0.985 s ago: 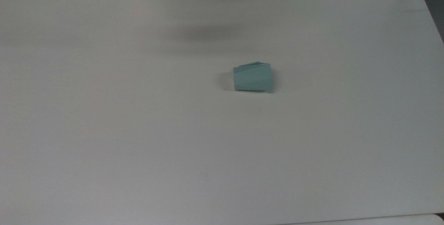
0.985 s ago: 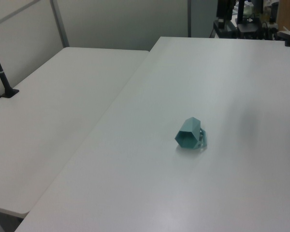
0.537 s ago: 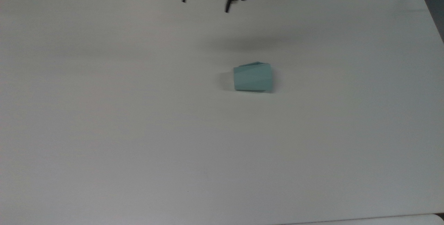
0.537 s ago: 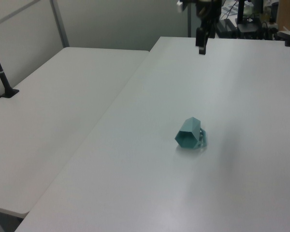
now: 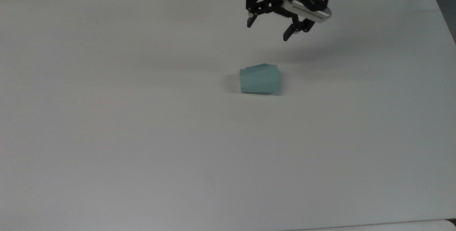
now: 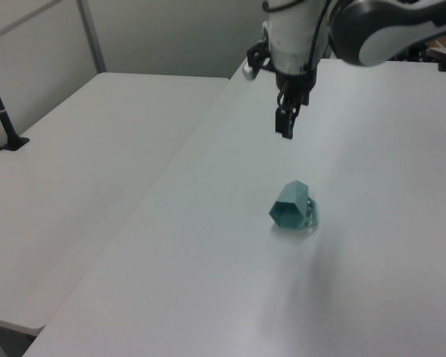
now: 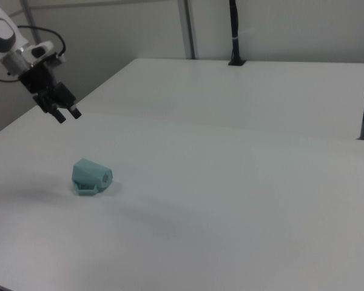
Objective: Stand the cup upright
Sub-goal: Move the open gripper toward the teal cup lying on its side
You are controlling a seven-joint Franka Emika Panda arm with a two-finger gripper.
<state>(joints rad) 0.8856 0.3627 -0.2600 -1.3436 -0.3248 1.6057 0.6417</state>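
Near the middle of the white desk in the top view, the cup lies on its side, while the gripper hangs above the far edge with its jaws wide apart and holding nothing. In the left view the cup shows its open polygonal mouth, handle against the desk, the gripper hanging apart beyond it. In the right view the cup rests toward the desk's left edge, the gripper well above.

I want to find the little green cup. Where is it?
The cup lies on its side near the middle of the white table, a little toward the top view's right. The open gripper hangs above it, not touching.
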